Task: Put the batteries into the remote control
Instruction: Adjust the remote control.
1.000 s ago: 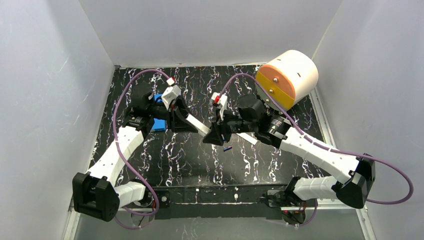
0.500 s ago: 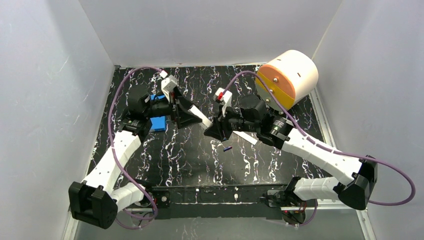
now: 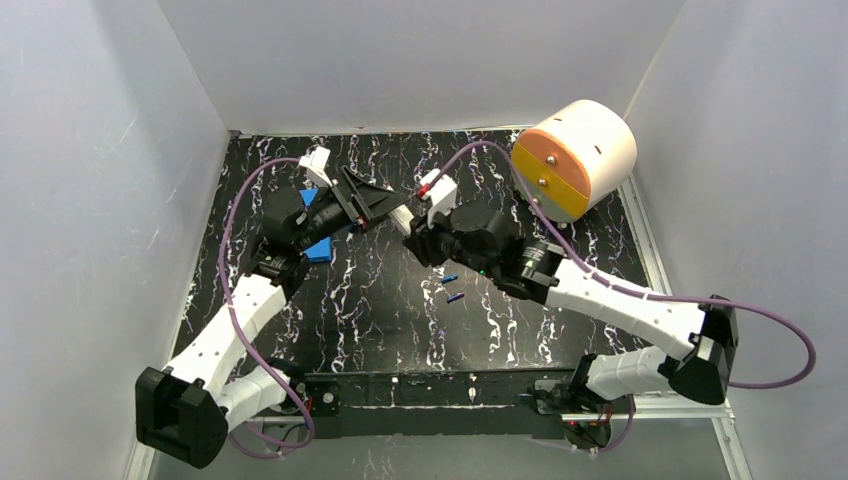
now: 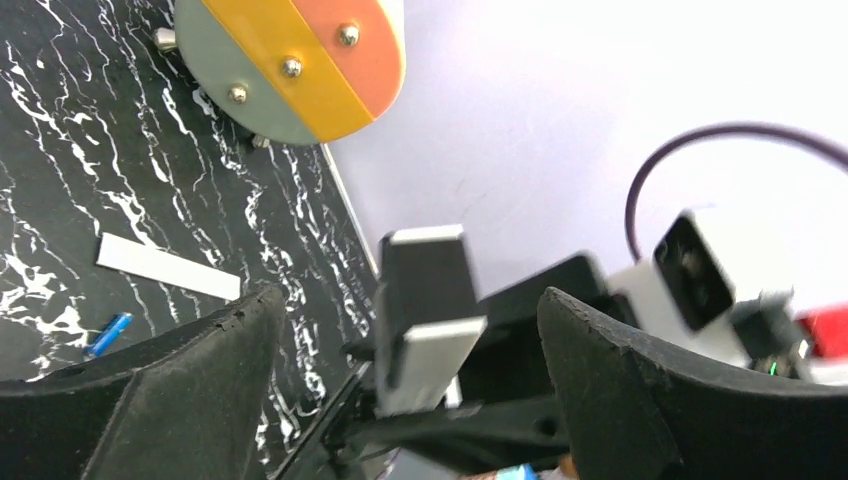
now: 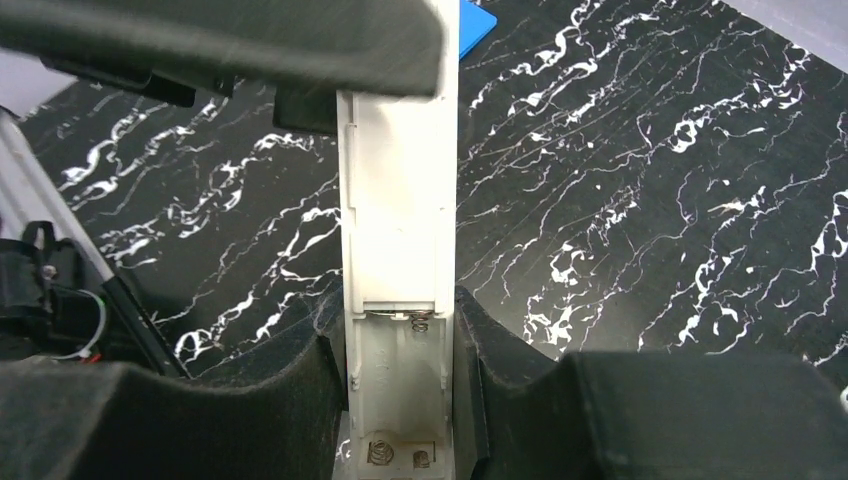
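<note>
The remote control point(image 5: 398, 250), a slim white bar, is clamped between my right gripper's point(image 5: 400, 320) fingers. Its battery recess faces the camera, with bare springs and nothing inside. From above, the right gripper point(image 3: 418, 242) sits mid-table with the remote control's end point(image 3: 403, 216) sticking out toward the left gripper point(image 3: 375, 205). My left gripper point(image 4: 412, 300) is open, its fingers spread wide on either side of the remote control's tip point(image 4: 432, 345) without touching it. Two blue batteries point(image 3: 449, 279) point(image 3: 455, 297) lie on the table just in front of the right gripper. One battery point(image 4: 108, 335) shows in the left wrist view.
A cream-and-orange drum point(image 3: 575, 155) stands at the back right. A flat blue pad point(image 3: 318, 247) lies under the left arm. A thin white strip point(image 4: 168, 268) rests on the black marbled table point(image 3: 380, 320) near the battery. White walls enclose three sides.
My left gripper has opened off the remote control and swung toward the back. The right gripper has carried the remote control back. A second battery now shows on the table.
</note>
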`<state>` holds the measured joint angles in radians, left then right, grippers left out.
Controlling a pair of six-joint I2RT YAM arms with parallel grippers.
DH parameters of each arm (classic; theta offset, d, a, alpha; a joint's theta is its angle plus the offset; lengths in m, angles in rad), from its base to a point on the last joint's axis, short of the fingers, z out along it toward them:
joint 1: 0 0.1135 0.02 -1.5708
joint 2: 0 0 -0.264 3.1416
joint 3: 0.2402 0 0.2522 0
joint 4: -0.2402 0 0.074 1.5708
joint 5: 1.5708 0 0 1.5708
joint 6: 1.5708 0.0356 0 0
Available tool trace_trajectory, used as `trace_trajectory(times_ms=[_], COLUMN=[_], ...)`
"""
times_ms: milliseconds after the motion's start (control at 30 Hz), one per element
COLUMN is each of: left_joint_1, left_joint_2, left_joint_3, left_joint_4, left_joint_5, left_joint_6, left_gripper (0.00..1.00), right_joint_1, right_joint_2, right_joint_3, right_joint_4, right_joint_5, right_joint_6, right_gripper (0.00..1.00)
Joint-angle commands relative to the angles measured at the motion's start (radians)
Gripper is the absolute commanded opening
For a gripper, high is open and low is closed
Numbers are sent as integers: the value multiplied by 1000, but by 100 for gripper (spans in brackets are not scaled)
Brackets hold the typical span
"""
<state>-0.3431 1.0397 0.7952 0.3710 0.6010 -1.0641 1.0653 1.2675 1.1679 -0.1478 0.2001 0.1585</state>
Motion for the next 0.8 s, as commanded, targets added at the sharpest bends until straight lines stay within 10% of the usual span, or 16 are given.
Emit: trace_trajectory(times_ms=[0, 200, 600, 767], left_joint_1=[-23, -56, -147, -146], left_joint_2=[-12, -27, -26, -21], left_joint_3=[16, 3, -7, 13], left_joint_4=[37, 21, 3, -4], left_joint_5=[-116, -188, -280, -287], left_joint_6=[-171, -208, -158, -112], left_gripper=[88, 51, 30, 51], right_joint_1=[70, 93, 94, 94], right_joint_2=[37, 71, 74, 57], right_joint_3=[80, 106, 116, 101], right_joint_4=[37, 22, 23, 12], right_joint_5=[216, 334, 307, 230], right_joint_6=[-46, -12, 15, 22], right_gripper=[14, 14, 14, 16])
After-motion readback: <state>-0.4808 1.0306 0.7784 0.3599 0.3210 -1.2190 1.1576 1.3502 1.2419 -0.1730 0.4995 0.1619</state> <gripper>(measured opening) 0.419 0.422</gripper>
